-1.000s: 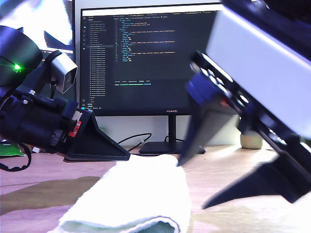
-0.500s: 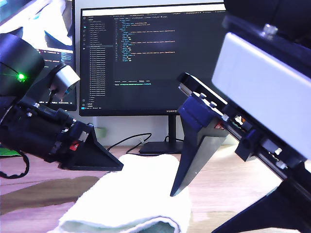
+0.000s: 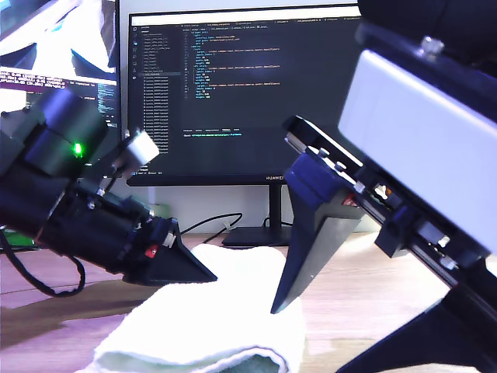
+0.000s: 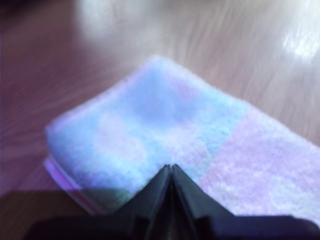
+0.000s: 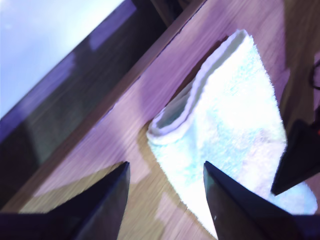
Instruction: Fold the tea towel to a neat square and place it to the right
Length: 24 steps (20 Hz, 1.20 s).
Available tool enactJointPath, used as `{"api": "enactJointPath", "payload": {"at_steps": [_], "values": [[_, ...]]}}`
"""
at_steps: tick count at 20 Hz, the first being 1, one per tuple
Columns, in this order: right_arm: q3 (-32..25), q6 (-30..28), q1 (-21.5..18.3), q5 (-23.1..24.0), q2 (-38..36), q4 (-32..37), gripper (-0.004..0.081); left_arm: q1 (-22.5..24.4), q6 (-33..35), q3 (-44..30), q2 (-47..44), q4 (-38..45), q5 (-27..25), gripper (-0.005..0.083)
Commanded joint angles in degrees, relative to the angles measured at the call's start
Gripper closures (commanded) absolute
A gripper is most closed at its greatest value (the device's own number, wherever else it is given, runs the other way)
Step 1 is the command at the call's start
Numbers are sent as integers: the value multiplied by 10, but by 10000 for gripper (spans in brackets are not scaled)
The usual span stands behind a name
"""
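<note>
My first gripper (image 4: 170, 172) has its jaws pressed together, tips at the tea towel (image 4: 165, 135); can't tell from the first wrist view if any cloth is pinched between them, and it's blurred. In the exterior view that gripper (image 3: 203, 273) comes in from the view's left, tip resting at the towel's (image 3: 225, 318) left edge. My second gripper (image 5: 165, 195) has its jaws wide apart, nothing between them, hovering above the towel's (image 5: 225, 125) open layered end; in the exterior view it's the big one on the view's right (image 3: 342, 311), one finger (image 3: 311, 249) pointing down at the towel. Towel is white fluffy terry, folded into a thick strip with stacked layers showing at the end nearest the camera, lying flat on the wooden table (image 3: 46, 311). Monitor (image 3: 233, 93) with code stands behind it.
</note>
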Motion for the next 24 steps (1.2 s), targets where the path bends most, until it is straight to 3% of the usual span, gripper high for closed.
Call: {"api": "enactJointPath", "payload": {"at_steps": [1, 9, 15, 24], "values": [[-1, -3, -11, -10, 3, 12, 349, -2, 5, -4, 11, -17, 2, 795], [0, -33, -33, -51, 41, 28, 372, -2, 9, -4, 11, -56, 28, 795], [10, -44, -33, -52, 82, 40, 373, -2, 20, -4, 11, -85, 43, 795], [14, -43, -15, -85, 93, 39, 585, -2, 20, -4, 11, -93, 43, 795]]}}
